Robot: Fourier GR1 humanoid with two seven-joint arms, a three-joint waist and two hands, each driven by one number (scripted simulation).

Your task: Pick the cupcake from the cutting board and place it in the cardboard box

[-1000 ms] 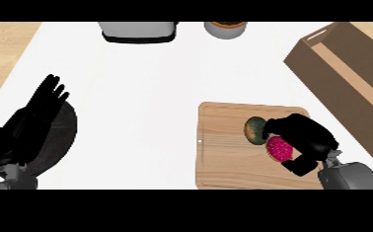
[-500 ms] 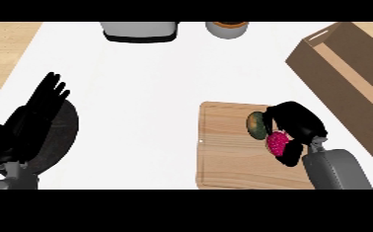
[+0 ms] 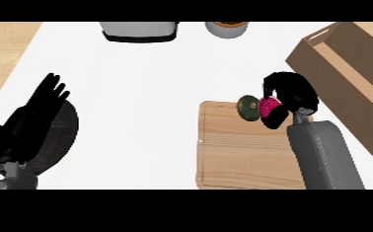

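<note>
Counter [image 3: 146,88] white. Box [image 3: 342,73] at right edge, open-topped. Board [image 3: 241,162] at lower right, near box. Left hand [image 3: 44,107] resting at left edge, fingers straight, pointing up. Right hand [image 3: 291,95] over board's far edge, fingers clamped round cupcake [image 3: 268,107], outside box.

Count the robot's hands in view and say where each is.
2. The left hand rests open at the view's left; the right hand curls round the cupcake at the far end of the cutting board.
</note>
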